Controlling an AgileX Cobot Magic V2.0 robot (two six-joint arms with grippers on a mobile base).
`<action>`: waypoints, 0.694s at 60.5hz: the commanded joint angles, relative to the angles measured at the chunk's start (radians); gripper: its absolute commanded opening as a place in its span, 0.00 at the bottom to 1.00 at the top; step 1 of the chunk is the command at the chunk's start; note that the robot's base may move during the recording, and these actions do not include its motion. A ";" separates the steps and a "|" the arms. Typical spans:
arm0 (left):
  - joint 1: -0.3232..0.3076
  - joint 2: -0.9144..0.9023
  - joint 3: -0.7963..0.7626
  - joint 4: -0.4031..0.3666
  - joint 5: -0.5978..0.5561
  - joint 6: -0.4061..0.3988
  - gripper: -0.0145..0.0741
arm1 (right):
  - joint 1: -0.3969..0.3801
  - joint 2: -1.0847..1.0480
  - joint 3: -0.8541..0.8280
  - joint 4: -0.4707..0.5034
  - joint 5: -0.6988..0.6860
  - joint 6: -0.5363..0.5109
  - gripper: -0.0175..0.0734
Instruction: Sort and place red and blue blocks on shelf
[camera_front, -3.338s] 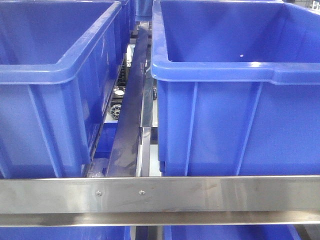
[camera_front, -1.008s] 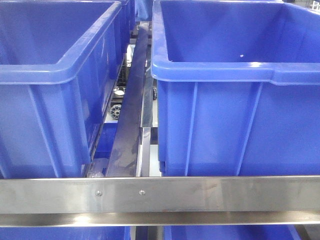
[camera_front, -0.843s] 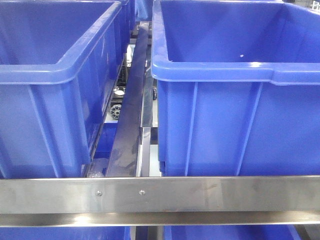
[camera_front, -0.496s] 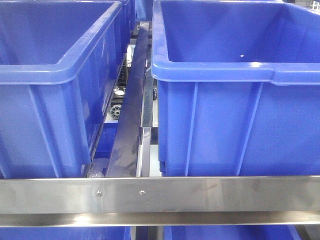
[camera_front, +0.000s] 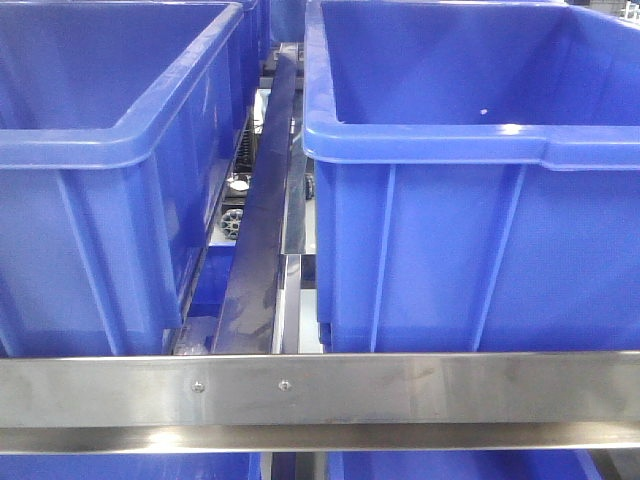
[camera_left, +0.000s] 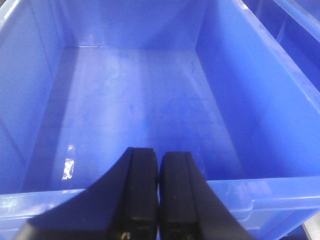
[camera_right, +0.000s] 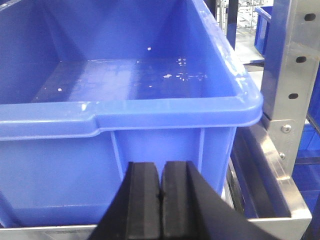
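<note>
The red and blue blocks are out of view in every frame. The shelf shows as a steel front rail (camera_front: 400, 390) with two screws, and its upright post (camera_right: 295, 85) stands at the right. My left gripper (camera_left: 159, 152) is shut with nothing between its black fingers, held over the near rim of a blue bin (camera_left: 280, 195) whose inside is bare. My right gripper (camera_right: 161, 165) is also shut and holds nothing, just in front of the outer wall of another blue bin (camera_right: 165, 107).
Two large blue bins (camera_front: 90, 140) (camera_front: 450, 140) sit side by side on the shelf tier, with a steel divider rail (camera_front: 260, 240) between them. More blue bins (camera_front: 130, 466) show below the front rail. White specks lie on the right bin's floor (camera_right: 185, 76).
</note>
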 joint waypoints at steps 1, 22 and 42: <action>0.000 0.002 -0.030 0.000 -0.084 -0.008 0.32 | -0.008 -0.020 -0.022 0.001 -0.094 -0.009 0.25; 0.007 0.000 -0.030 0.064 -0.084 -0.002 0.32 | -0.008 -0.020 -0.022 0.001 -0.094 -0.009 0.25; 0.079 -0.257 0.146 -0.010 -0.083 -0.010 0.32 | -0.008 -0.020 -0.022 0.001 -0.093 -0.009 0.25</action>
